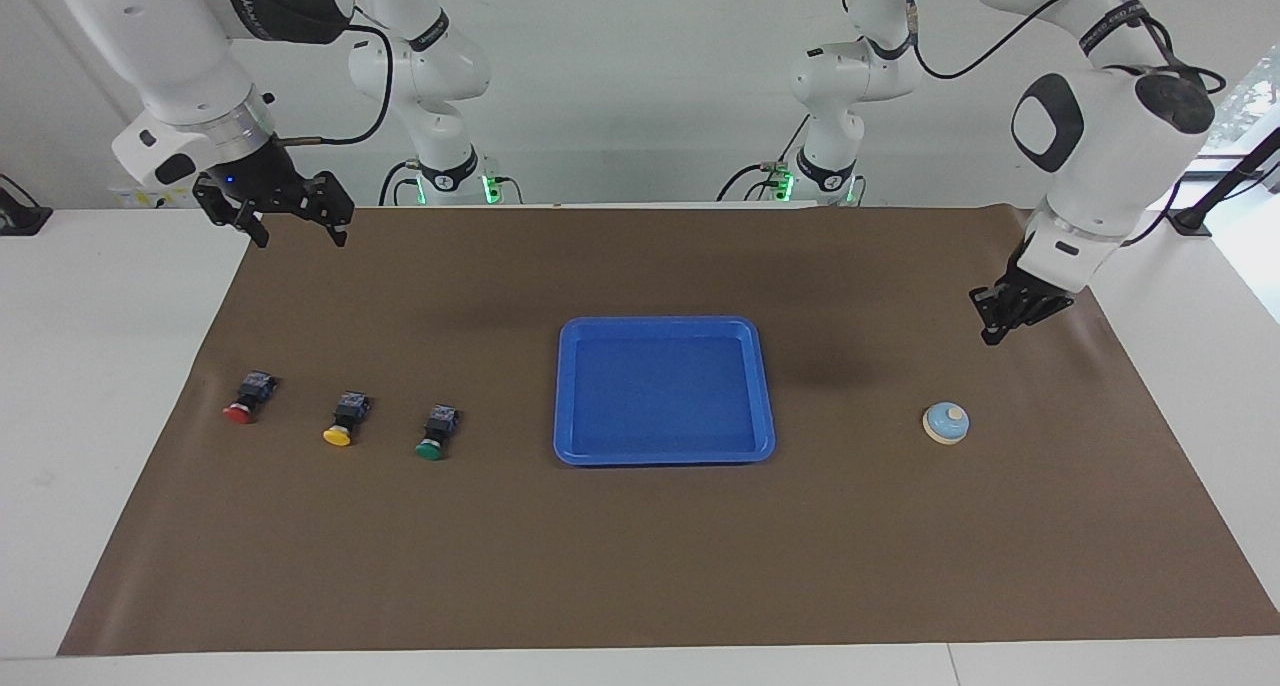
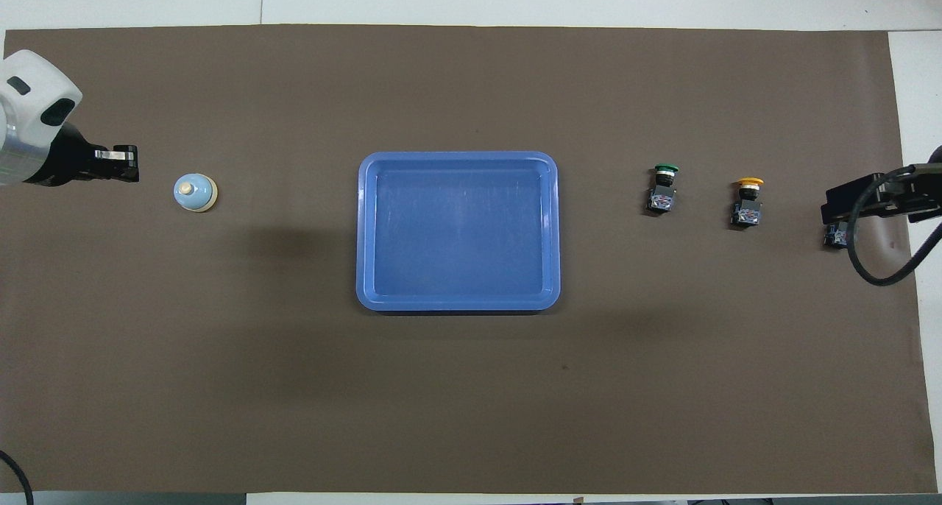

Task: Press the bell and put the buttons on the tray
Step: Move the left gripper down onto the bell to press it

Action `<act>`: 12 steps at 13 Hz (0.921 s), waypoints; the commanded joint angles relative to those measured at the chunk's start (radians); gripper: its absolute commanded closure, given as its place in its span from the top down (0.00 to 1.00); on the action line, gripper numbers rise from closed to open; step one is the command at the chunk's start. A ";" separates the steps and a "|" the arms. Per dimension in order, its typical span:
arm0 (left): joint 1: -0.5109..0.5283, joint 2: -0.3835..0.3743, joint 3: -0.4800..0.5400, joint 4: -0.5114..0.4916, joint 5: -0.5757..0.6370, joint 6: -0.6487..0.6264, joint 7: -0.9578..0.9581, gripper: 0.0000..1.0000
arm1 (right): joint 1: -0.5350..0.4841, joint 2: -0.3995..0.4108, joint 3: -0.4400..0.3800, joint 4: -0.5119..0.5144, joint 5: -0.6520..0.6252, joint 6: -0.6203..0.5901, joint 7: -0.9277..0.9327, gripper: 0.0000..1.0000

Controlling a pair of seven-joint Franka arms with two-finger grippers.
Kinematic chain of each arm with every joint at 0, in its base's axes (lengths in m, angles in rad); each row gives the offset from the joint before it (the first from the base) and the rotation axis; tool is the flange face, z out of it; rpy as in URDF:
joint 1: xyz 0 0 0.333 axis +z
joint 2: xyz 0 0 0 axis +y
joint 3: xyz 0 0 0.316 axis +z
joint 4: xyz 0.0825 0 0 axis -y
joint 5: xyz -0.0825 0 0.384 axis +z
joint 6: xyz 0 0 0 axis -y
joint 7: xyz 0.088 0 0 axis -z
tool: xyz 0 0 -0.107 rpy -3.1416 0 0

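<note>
The blue tray (image 1: 660,391) (image 2: 458,229) lies flat at the mat's middle with nothing on it. The red button (image 1: 247,398), yellow button (image 1: 345,419) and green button (image 1: 435,433) lie in a row on the mat toward the right arm's end. The light-blue bell (image 1: 946,423) (image 2: 195,193) stands toward the left arm's end. My left gripper (image 1: 995,331) (image 2: 121,163) is shut and empty, raised over the mat beside the bell. My right gripper (image 1: 298,238) (image 2: 857,199) is open and empty, raised high above the mat at its own end. In the overhead view it covers most of the red button (image 2: 834,235); the green button (image 2: 663,188) and yellow button (image 2: 748,202) show fully.
A brown mat (image 1: 640,566) covers most of the white table (image 1: 90,366). Both arm bases stand at the table's edge nearest the robots.
</note>
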 commanded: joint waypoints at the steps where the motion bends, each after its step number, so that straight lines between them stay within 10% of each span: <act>1: 0.031 0.072 0.000 -0.003 0.001 0.115 0.015 0.00 | -0.004 -0.003 -0.004 0.000 0.015 -0.014 -0.019 1.00; 12: 0.025 0.183 0.001 -0.092 0.021 0.277 0.003 0.00 | -0.005 -0.003 -0.004 0.000 0.015 -0.014 -0.019 1.00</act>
